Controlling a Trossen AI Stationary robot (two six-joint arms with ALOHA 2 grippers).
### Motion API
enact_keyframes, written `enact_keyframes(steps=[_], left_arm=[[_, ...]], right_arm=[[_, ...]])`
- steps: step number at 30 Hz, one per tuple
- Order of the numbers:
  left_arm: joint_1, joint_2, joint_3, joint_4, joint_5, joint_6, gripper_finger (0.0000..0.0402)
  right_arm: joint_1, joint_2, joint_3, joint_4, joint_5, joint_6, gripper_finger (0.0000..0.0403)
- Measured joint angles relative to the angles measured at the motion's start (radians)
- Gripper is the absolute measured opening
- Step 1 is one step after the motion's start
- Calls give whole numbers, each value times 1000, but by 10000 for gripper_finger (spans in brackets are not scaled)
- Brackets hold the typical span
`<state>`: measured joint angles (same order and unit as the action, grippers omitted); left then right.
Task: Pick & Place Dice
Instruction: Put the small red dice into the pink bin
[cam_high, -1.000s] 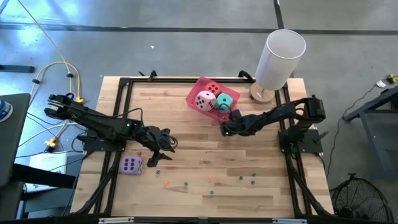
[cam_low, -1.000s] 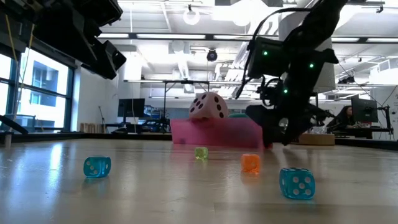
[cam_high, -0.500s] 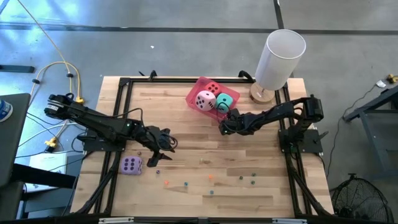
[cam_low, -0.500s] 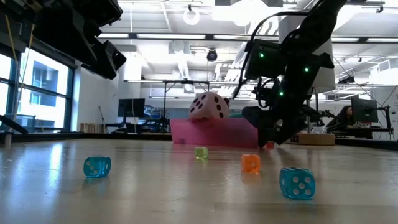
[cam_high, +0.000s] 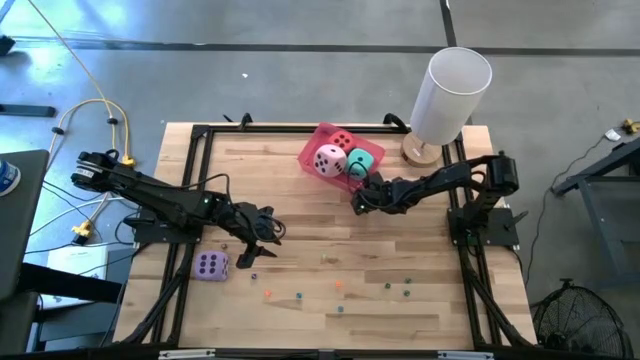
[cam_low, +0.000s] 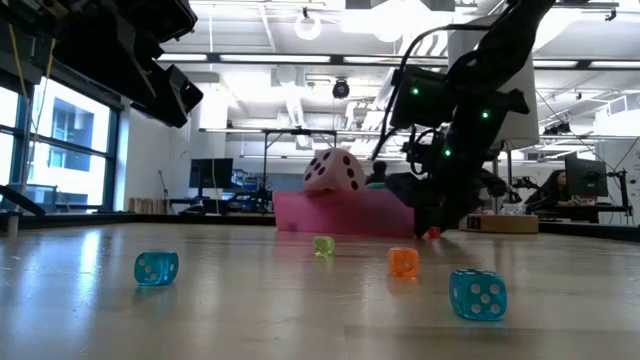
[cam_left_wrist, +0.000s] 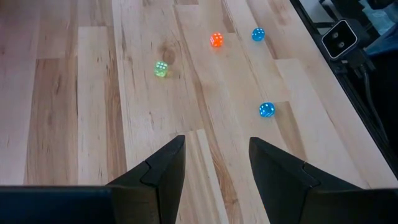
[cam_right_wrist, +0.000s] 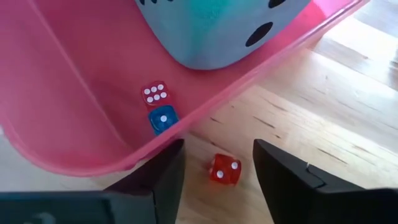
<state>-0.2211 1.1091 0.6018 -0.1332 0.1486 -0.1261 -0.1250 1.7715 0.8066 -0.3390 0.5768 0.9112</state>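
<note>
A pink tray (cam_high: 318, 137) at the far middle of the table holds a red die (cam_high: 342, 142), a pink die (cam_high: 328, 160) and a teal die (cam_high: 361, 162). Two tiny dice, red (cam_right_wrist: 155, 93) and blue (cam_right_wrist: 163, 119), lie in it too. My right gripper (cam_right_wrist: 217, 144) is open at the tray's near right corner. Its fingers stand on either side of a tiny red die (cam_right_wrist: 225, 169) on the table, apart from it. The purple die (cam_high: 211, 265) rests on the table near the left. My left gripper (cam_left_wrist: 214, 140) hovers open beyond it, holding nothing.
Several tiny dice lie scattered over the near part of the table, among them green (cam_left_wrist: 160, 68), orange (cam_left_wrist: 216, 40) and blue (cam_left_wrist: 266, 110). A tall white cylinder (cam_high: 451, 92) on a wooden base stands at the far right corner. A black frame (cam_high: 196, 160) rims the table.
</note>
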Motion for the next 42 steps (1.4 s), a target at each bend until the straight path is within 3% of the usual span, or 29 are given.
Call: enact_keyframes(steps=[21,32,40,42], left_arm=[[0,0,0,-1,0,0,173],[0,0,0,-1,0,0,173],[0,0,0,-1,0,0,173],[0,0,0,0,0,0,173]], right_arm=[[59,3,-2,-6,-55,89,118],[70,0,-2,-11,-111,28,39],[184,-116,-11,-20,-220,-18,39],[226,-160,-9,27,-197,-33,39]])
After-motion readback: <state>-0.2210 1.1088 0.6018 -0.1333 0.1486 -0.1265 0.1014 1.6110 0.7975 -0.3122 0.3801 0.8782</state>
